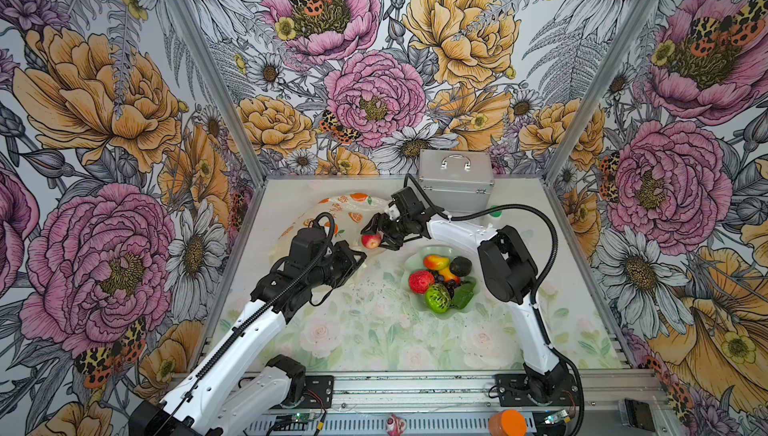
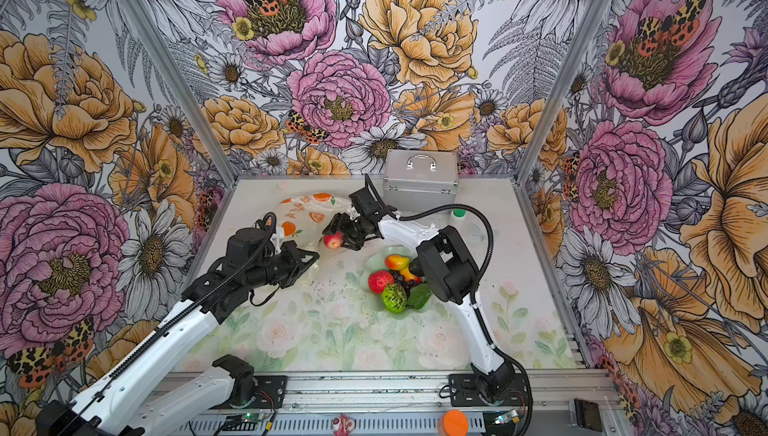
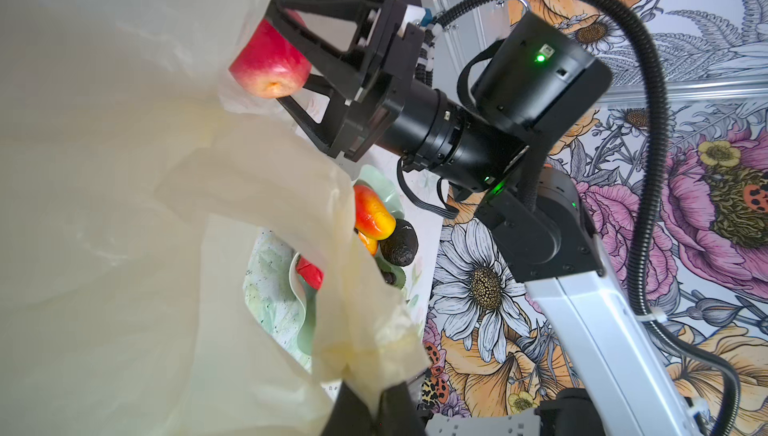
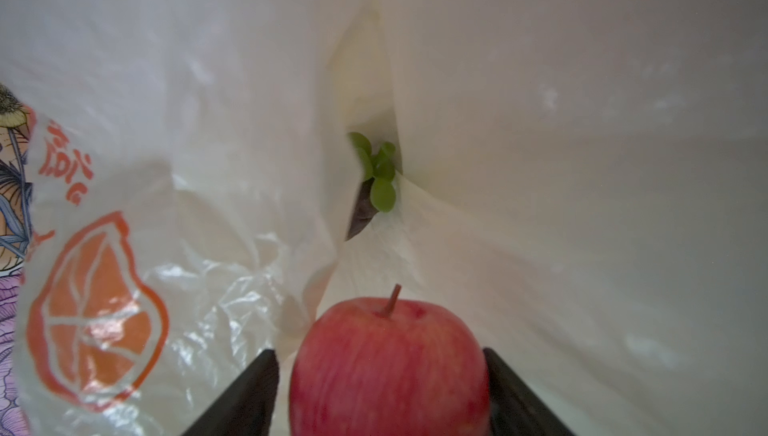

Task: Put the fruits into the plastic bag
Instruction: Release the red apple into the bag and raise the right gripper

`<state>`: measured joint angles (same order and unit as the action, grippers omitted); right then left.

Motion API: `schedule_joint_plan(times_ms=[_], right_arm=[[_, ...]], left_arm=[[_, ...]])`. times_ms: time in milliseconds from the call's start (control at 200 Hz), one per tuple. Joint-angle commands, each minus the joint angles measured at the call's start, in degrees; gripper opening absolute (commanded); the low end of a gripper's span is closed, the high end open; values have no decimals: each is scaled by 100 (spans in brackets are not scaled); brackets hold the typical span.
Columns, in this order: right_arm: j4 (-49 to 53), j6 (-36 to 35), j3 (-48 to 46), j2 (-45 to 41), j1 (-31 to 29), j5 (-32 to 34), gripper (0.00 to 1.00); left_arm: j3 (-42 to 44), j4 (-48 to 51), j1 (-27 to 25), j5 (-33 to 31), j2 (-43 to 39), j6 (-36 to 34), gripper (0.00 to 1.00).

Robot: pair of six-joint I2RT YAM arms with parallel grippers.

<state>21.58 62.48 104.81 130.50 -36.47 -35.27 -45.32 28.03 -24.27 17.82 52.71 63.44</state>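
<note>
At the bag mouth: right hand [image 1: 373, 233], jaws apart around the pink-red toy apple [image 4: 388, 367], gap visible on one side. The apple sits just inside the translucent cream plastic bag [image 1: 332, 209]. Left hand [image 1: 353, 256] is clamped on the bag's edge. A small green cluster [image 4: 376, 168] lies deeper inside. Left to do, in the pale green scalloped dish [image 1: 411, 261]: yellow-orange mango [image 1: 435, 262], dark avocado [image 1: 460, 266], red strawberry [image 1: 421, 281], green kiwi half [image 1: 437, 297], green leaf [image 1: 463, 294].

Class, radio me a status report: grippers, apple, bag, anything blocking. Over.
Left gripper shut on bag rim. Right gripper open around apple at bag mouth. Other fruits in dish. Nothing blocking the mouth.
</note>
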Motion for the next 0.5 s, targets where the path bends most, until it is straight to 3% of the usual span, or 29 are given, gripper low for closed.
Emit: schedule_joint_plan(times_ms=[0,315,350,380,495], right_arm=[[-119,9,507,191,-53,-138,87],[-610,-153,848,-28,-45,-249,90],[-607,-227,780,-125,-39,-246,92],[-606,-286,700,-229,-27,-236,99],[-604,-447,179,-794,47,-105,99]], left_arm=[[64,-181,-26,158,-103,-100,0],[227,-228,113,194,-332,-19,0],[259,-228,142,202,-384,1,0],[277,-226,174,201,-428,12,0],[373,-228,280,235,-608,41,0]])
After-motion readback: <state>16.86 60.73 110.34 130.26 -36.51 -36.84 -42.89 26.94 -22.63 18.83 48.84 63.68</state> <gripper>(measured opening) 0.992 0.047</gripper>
